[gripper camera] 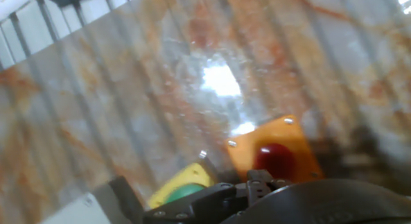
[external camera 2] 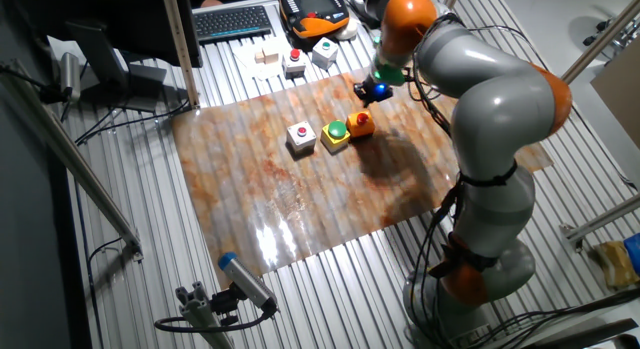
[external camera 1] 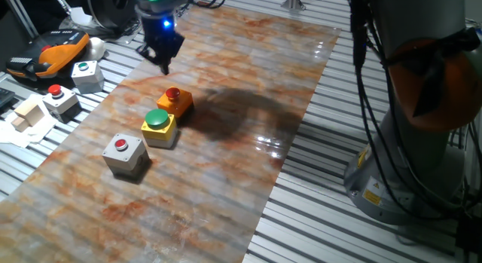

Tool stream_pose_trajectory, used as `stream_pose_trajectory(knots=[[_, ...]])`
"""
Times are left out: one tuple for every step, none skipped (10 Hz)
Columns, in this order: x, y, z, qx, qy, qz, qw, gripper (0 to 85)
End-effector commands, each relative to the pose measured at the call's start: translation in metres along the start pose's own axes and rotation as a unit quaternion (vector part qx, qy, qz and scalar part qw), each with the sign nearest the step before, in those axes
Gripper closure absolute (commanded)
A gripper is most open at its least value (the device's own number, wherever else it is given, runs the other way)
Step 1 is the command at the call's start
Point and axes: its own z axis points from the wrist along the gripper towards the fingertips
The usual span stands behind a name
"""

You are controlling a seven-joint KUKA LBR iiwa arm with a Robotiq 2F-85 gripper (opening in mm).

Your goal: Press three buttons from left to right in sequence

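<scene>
Three button boxes sit in a short diagonal row on the marbled mat (external camera 1: 226, 105), each with its round push-button facing straight up: the grey box with a red button (external camera 1: 124, 154), the yellow box with a larger green button (external camera 1: 159, 126) just beside it, and the orange box with a red button (external camera 1: 175, 100) touching the yellow one. The row's long axis runs from the near left toward the far right in one fixed view. The gripper (external camera 1: 165, 58) hangs in the air above and just beyond the orange box, pointing down, touching nothing. Its fingers are closed, though the hand view is blurred.
</scene>
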Motion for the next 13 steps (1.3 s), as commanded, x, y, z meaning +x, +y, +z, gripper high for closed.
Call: stream_pose_trajectory(knots=[[0.002, 0.015, 0.016, -0.005, 0.002, 0.010, 0.9999, 85.0], [0.004, 0.023, 0.026, -0.012, 0.002, 0.016, 0.9998, 85.0], [0.009, 0.029, 0.031, -0.015, 0.003, 0.020, 0.9997, 85.0], [0.015, 0.035, 0.036, -0.017, 0.003, 0.028, 0.9995, 85.0], [0.022, 0.040, 0.039, -0.022, 0.005, 0.036, 0.9991, 85.0], [0.028, 0.043, 0.040, -0.022, 0.005, 0.039, 0.9990, 85.0], [0.031, 0.045, 0.041, -0.020, 0.004, 0.039, 0.9991, 85.0], [0.032, 0.046, 0.043, -0.013, 0.003, 0.036, 0.9993, 85.0], [0.032, 0.046, 0.045, 0.000, 0.000, 0.030, 0.9996, 85.0], [0.033, 0.047, 0.047, 0.007, -0.001, 0.026, 0.9997, 85.0], [0.034, 0.048, 0.048, 0.006, 0.003, 0.025, 0.9997, 85.0], [0.037, 0.049, 0.051, 0.022, 0.002, 0.016, 0.9996, 85.0], [0.042, 0.051, 0.052, 0.029, 0.003, 0.013, 0.9995, 85.0]])
